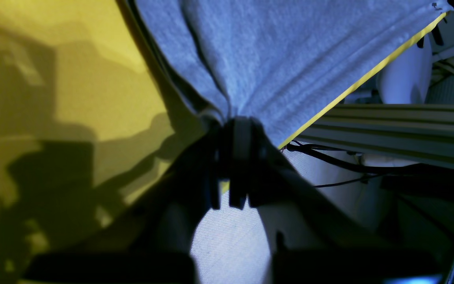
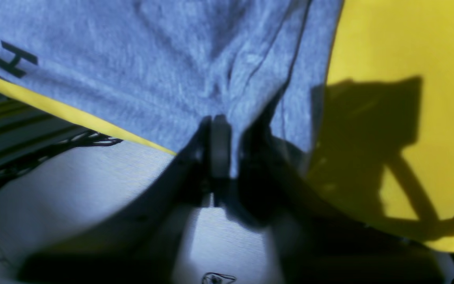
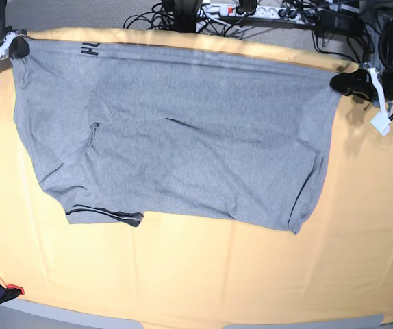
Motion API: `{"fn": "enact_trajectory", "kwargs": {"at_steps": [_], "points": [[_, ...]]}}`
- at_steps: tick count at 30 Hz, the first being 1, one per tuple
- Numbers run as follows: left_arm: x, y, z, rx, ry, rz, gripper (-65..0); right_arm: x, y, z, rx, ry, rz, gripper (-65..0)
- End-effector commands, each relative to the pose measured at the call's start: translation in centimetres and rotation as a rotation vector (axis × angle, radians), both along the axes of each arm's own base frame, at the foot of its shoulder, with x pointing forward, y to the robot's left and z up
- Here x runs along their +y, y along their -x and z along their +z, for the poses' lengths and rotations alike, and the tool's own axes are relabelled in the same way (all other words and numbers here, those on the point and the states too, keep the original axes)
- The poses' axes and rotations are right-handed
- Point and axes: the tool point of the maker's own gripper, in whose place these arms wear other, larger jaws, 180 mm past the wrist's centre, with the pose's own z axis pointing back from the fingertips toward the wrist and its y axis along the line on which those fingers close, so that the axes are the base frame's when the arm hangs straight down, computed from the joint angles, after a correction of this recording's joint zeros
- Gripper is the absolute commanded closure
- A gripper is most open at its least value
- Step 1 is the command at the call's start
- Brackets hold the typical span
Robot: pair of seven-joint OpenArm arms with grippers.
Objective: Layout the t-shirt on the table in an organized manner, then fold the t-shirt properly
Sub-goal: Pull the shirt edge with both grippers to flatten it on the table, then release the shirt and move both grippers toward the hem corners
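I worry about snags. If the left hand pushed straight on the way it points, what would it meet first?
The t-shirt: its bunched corner already sits at the left hand, so grey fabric comes first, right by the table's edge.

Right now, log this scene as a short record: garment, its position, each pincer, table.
garment: grey t-shirt, stretched wide, black lettering at one far corner
position: top edge along the table's far edge, some wrinkles, lower hem uneven
left pincer: at a shirt corner, fabric bunched between its fingers
right pincer: at the other far corner, fabric between its fingers
table: yellow-orange cloth, shirt lies on far half
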Motion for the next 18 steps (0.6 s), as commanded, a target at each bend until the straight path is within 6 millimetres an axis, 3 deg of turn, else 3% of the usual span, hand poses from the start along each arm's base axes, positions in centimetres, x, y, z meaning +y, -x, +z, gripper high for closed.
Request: {"fn": "enact_trajectory", "kwargs": {"at_steps": [1, 3, 5, 9, 12, 18], "points": [[0.5, -0.7, 1.1, -0.031, -0.014, -0.004, -19.2, -0.9, -0.2, 0.7, 0.001, 0.038, 0.016, -21.1], [0.6, -0.7, 1.2, -0.029, -0.016, -0.002, -34.7, -1.0, -0.3, 0.7, -0.002, 0.039, 0.017, -34.6], [0.8, -0.9, 1.3, -0.016, -0.021, 0.014, -42.5, -0.9, -0.5, 0.9, -0.015, 0.031, 0.012, -36.2], [1.8, -1.3, 2.0, -0.019, -0.056, 0.016, -43.1, -2.0, -1.3, 2.6, -0.086, 0.019, -0.045, -36.2], [2.7, -2.5, 3.3, -0.069, -0.072, 0.029, -43.1, -3.9, -2.3, 5.1, -0.186, 0.020, -0.118, -36.2], [5.2, -7.3, 9.1, -0.315, -0.099, 0.095, -43.1, -6.6, -3.6, 10.2, -0.382, 0.004, -0.220, -36.2]]}}
